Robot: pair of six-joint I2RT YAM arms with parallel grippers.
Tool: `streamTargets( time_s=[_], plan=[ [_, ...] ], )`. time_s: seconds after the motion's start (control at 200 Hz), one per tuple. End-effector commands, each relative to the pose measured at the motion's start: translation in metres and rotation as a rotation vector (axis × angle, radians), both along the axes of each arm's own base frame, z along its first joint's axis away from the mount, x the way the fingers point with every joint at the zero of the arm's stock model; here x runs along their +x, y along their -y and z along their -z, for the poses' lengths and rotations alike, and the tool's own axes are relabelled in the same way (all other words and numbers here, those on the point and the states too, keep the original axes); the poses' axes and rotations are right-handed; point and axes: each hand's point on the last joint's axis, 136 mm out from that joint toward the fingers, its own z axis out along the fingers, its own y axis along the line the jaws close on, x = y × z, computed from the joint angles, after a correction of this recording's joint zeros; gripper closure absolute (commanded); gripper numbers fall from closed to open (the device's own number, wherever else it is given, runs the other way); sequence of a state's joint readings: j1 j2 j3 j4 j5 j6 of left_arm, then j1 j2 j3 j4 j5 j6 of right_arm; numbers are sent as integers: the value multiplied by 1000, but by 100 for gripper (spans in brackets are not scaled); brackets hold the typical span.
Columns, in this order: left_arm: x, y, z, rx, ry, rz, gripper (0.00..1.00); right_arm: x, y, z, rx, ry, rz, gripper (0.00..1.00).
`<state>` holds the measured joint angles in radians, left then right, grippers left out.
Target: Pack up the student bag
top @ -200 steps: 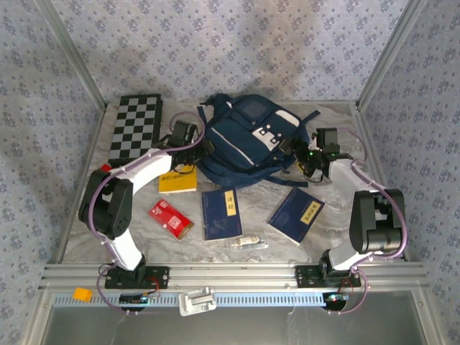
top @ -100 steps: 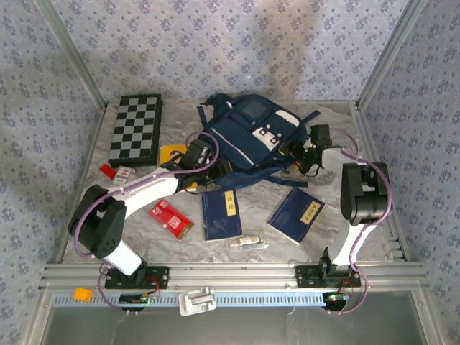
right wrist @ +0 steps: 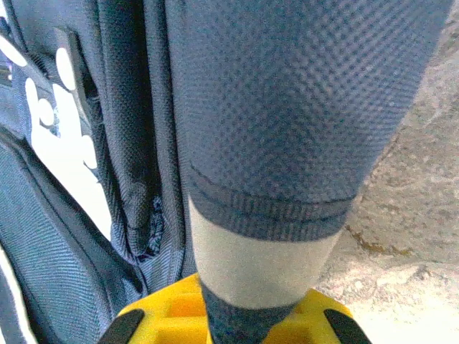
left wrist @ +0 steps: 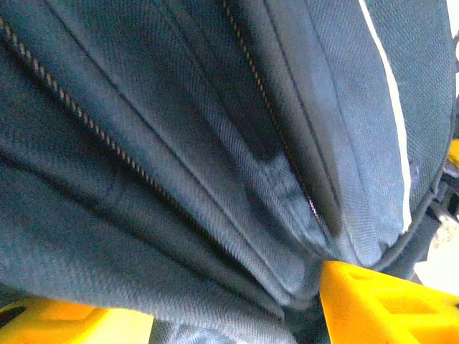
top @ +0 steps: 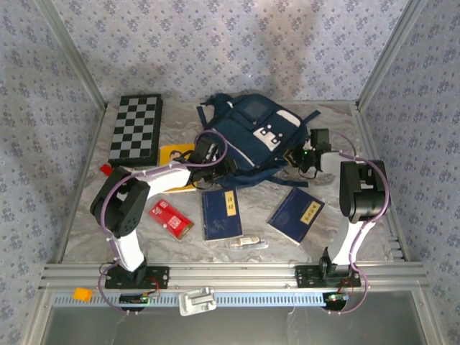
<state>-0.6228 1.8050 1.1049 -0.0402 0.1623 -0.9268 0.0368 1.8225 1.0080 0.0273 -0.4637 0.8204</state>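
Note:
The student bag (top: 248, 136), navy with white panels, lies at the back middle of the table. My left gripper (top: 215, 164) presses against its lower left edge. In the left wrist view its yellow fingers (left wrist: 384, 301) stand apart, and a fold of the bag's zippered fabric (left wrist: 215, 165) bulges between them. My right gripper (top: 295, 155) is at the bag's right side. In the right wrist view it (right wrist: 240, 319) is shut on a navy mesh strap (right wrist: 287, 122) with a white band that runs down between the yellow fingers.
A chessboard (top: 136, 128) lies at the back left, and a yellow book (top: 175, 154) sits beside the left arm. A red packet (top: 170, 218), two dark blue books (top: 221, 213) (top: 296, 214) and a small clear packet (top: 248, 243) lie in front of the bag.
My left gripper has moved forward and a little right along the bag's left edge, to its lower left edge. My right gripper has closed on the strap, and its arm has folded in toward the bag.

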Motion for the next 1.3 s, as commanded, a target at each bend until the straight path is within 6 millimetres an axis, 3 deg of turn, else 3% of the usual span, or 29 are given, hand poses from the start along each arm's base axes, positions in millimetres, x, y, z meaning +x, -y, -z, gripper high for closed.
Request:
streamTargets(
  time_s=[0.0,0.23,0.365,0.525,0.61,0.72,0.875,0.959,1.054,1.294],
  plan=[
    [36,8,-24,-26,133,11,39,-4,3,-29,30,66,4,100],
    [80,8,-40,-55,213,4,38,-29,5,-49,60,94,44,100],
    [95,5,-46,-45,262,33,38,-47,-13,-57,141,125,101,100],
    [119,-15,-53,-54,265,34,37,-50,-18,-70,145,153,202,100],
    [119,-32,-64,-43,270,33,36,-50,-15,-73,143,158,251,100],
    [101,-45,-81,-9,305,47,34,-52,-10,-77,143,171,306,100],
    [64,-62,-90,58,269,41,34,-56,-7,-86,152,195,360,100],
    [37,-57,-98,119,316,69,34,-58,-9,-86,167,183,369,100],
    [1,-40,-103,165,381,130,35,-58,-12,-89,197,182,373,100],
    [-79,49,-83,161,534,366,38,-57,-23,-97,224,188,363,100]
  ],
)
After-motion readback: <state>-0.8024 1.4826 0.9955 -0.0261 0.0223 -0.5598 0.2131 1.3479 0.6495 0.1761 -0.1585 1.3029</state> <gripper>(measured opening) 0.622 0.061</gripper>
